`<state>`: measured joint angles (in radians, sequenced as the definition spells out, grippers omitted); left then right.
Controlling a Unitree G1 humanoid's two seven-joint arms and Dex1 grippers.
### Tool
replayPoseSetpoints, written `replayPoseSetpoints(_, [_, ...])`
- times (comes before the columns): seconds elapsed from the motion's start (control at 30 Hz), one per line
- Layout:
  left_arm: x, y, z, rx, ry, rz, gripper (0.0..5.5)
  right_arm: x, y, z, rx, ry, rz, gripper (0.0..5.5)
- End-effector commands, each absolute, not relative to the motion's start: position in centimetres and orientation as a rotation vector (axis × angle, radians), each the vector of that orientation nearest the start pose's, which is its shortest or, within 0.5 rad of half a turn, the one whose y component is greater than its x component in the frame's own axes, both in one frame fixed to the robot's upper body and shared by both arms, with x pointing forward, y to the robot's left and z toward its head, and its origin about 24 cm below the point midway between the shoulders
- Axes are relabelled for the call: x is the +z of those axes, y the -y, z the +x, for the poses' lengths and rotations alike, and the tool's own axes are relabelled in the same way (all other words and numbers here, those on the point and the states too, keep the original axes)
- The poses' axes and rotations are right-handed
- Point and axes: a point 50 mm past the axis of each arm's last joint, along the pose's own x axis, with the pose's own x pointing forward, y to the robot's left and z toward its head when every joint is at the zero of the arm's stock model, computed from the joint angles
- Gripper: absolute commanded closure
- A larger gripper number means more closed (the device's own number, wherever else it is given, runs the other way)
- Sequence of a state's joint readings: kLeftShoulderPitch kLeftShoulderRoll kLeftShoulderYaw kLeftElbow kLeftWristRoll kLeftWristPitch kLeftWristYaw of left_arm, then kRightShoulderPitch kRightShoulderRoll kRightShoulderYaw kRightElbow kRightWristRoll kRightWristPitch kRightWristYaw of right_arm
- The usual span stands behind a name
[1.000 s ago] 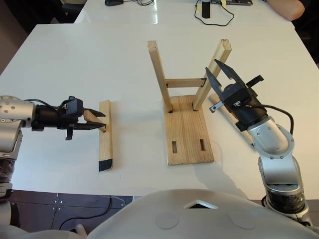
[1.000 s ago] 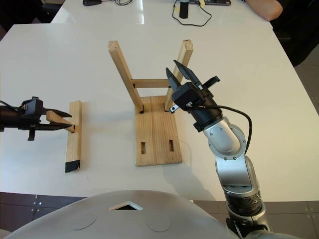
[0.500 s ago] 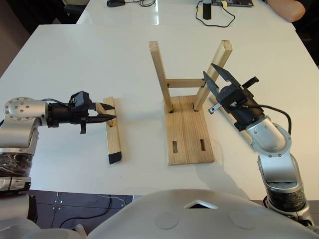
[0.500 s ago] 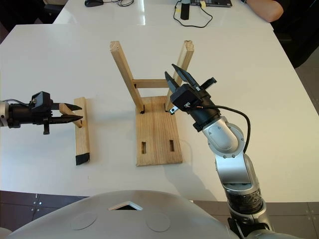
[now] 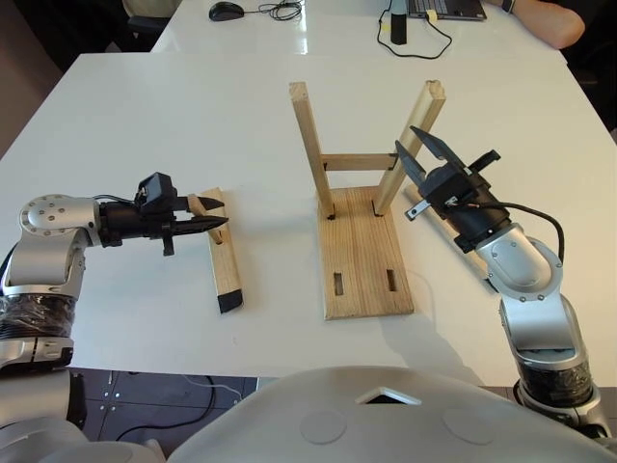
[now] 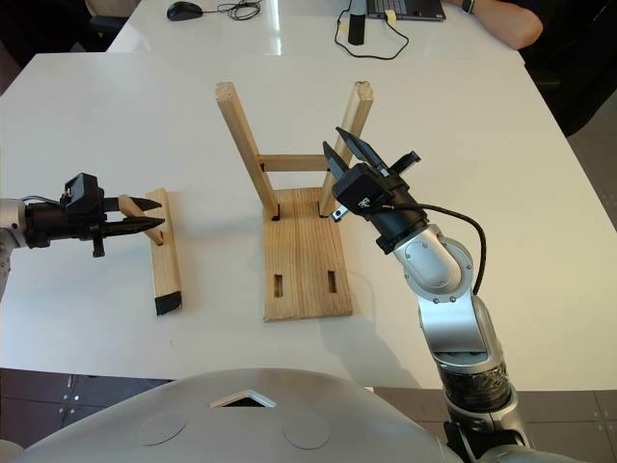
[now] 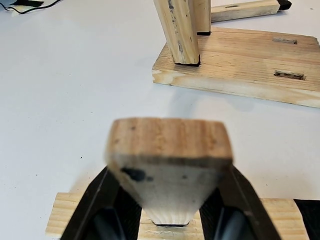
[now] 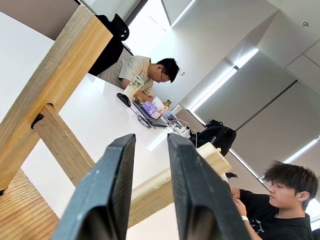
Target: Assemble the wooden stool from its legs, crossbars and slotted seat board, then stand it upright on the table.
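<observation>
- The left claw [image 5: 220,213] is clenched on the short crossbar [image 7: 170,160] that sticks out from the loose leg [image 5: 223,253]. The left wrist view shows a dark finger pressed against each side of the bar's end.
- The right claw [image 5: 405,137] is released and holds nothing. Its two fingers [image 8: 112,200] stand apart, raised just beside the right upright leg [image 5: 413,145]; whether either one touches the wood cannot be told.
- The loose leg lies flat on the tabletop [image 5: 154,116], black-capped end towards the near edge and tilted slightly towards the seat board [image 5: 364,256].
- White tabletop runs between the loose leg and the seat board — the two are well apart. More of the surface stretches beyond the left claw towards the far side.
- The seat board lies flat at the middle of the tabletop, its near end not far from the near edge.
- Two legs stand in the board's far slots: the left upright leg [image 5: 310,145] and the right one, both leaning outwards at the top. The fixed crossbar [image 5: 357,161] joins them partway up.
- The two near slots [image 5: 338,284] are open — they sit between the upright legs and the board's near end.
- Another leg [image 7: 242,10] lies flat on the tabletop just past the board's right side, under the right arm.
- The right claw hovers above the board's far right corner; the left claw is level with the far end of the loose leg.
</observation>
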<state>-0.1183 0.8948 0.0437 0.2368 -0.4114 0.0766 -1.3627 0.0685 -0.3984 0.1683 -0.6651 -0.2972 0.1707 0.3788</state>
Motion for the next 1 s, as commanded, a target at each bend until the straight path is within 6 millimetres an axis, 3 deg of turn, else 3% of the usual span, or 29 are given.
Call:
replayPoseSetpoints(0.03, [5.3,-28.8,21.7,-1.112,-0.592,0.193,4.21,14.4,13.4,20.8,0.515,0.304,-0.716,4.36])
replayPoseSetpoints(0.37, [3.9,-29.0,21.4,-1.060,-0.653,0.234,4.21,14.3,13.5,20.8,0.523,0.295,-0.726,4.36])
replayPoseSetpoints(0.4, [3.9,-29.0,21.5,-1.043,-0.646,0.241,3.84,14.2,13.5,20.8,0.523,0.294,-0.726,4.36])
replayPoseSetpoints(0.67, [4.6,-28.6,23.0,-0.981,-0.562,0.176,2.68,14.1,13.6,21.2,0.526,0.295,-0.737,4.36])
replayPoseSetpoints(0.8, [6.4,-28.7,23.4,-0.982,-0.486,0.126,2.39,14.3,13.6,21.4,0.526,0.303,-0.742,4.36])
replayPoseSetpoints(1.0, [11.7,-28.6,24.9,-0.978,-0.286,0.063,2.39,14.3,13.7,21.4,0.524,0.310,-0.753,4.36])
